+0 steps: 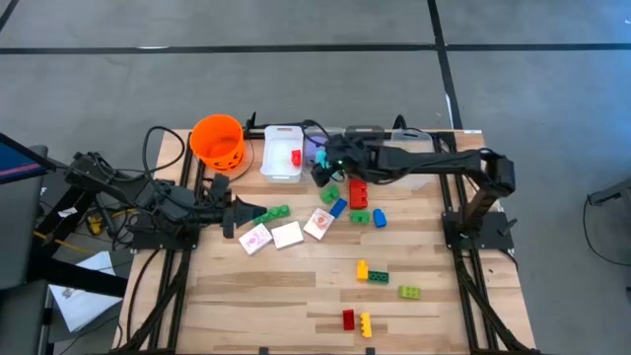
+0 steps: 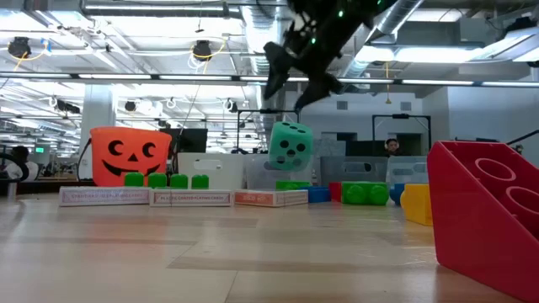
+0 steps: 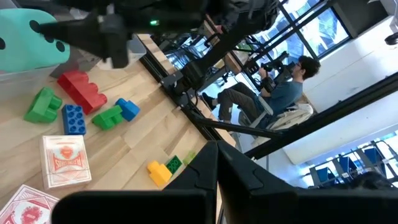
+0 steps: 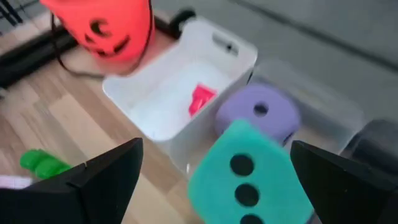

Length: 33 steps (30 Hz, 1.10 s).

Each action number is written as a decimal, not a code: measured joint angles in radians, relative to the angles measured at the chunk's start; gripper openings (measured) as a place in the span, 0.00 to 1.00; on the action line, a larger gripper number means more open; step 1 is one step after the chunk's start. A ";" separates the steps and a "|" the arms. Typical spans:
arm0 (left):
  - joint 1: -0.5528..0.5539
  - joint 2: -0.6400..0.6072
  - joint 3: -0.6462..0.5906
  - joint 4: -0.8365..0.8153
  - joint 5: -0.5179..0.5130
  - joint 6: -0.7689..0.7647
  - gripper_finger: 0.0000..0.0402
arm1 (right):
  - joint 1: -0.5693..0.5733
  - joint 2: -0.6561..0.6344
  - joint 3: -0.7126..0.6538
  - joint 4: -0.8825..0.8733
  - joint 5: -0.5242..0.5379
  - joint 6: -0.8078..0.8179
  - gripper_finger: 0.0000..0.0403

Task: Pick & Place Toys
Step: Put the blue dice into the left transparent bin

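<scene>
A teal dotted die (image 4: 249, 171) sits tilted at the clear bin (image 4: 311, 106), beside a purple die (image 4: 258, 115). In the low view the teal die (image 2: 290, 145) shows above the bin's rim. My right gripper (image 2: 296, 80) hangs open above the die and clear of it, its fingers (image 4: 112, 174) wide apart on either side. A red piece (image 4: 200, 99) lies in the white bin (image 1: 281, 153). My left gripper (image 1: 235, 212) is shut and waits near the left edge by the green bricks (image 1: 274, 212). Three cards (image 1: 288, 234) lie flat mid-table.
An orange pumpkin bucket (image 1: 217, 141) stands at the far left, beside the white bin. Red (image 1: 359, 193), blue (image 1: 380, 217) and green bricks lie under the right arm. More bricks (image 1: 379, 277) are scattered toward the near edge, one large red one (image 2: 488, 219) closest.
</scene>
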 joint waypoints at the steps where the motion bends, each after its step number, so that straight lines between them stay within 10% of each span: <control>1: 0.000 0.000 0.000 0.000 0.000 0.000 0.00 | -0.010 0.015 0.000 -0.006 -0.025 0.015 0.99; 33: 0.000 0.000 0.000 0.022 0.000 -0.002 0.00 | -0.123 0.104 0.139 -0.251 -0.276 0.163 0.99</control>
